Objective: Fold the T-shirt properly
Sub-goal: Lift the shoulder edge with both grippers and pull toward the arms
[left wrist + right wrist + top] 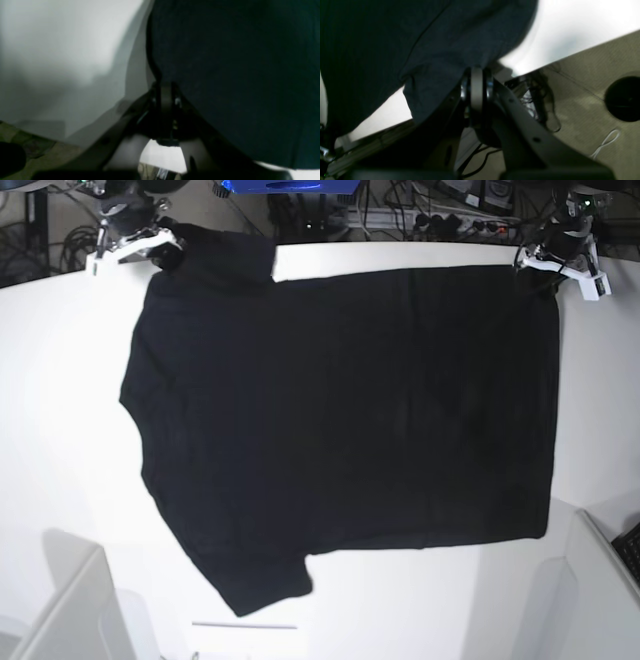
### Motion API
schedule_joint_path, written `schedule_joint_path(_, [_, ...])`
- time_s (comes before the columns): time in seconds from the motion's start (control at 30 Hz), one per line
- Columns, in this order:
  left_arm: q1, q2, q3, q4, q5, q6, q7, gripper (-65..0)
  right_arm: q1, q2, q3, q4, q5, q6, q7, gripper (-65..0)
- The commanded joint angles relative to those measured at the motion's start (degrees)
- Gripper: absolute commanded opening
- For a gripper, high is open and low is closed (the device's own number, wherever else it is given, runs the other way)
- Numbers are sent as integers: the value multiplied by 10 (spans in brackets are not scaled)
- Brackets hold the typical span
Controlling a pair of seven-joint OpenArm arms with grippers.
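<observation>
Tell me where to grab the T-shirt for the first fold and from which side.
Take the T-shirt at its two far-edge corners, coming from the table's far side: it lies flat and spread, sleeves toward the right arm. The left gripper and right gripper already pinch there.

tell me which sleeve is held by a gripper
The sleeve at the table's far edge, pinched in the right gripper. The near sleeve lies free, no gripper by it.
</observation>
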State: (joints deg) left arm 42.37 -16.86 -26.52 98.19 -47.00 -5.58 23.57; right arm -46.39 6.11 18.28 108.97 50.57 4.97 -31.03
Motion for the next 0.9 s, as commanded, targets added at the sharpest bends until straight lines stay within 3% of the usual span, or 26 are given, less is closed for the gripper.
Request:
schedule_joint_path(0.0, [4,-7,-2,14,-6,-3,-9,-650,-4,4,3,18,6,4,8,-650])
schedule_joint_path(0.43, [-6,-6,0,75,-6,-2,-4,-650,40,7,1,60,19,7,6,-650])
schedule_joint_path(0.63, [-62,-6,-7,72,-6,1,82,-650,84,11,0,60,41,7,4,-650])
schedule_joint_path(0.87, [-96,-4,-7,71,-6,2,93,-650,158,9,6,56,40,3,-75,-650])
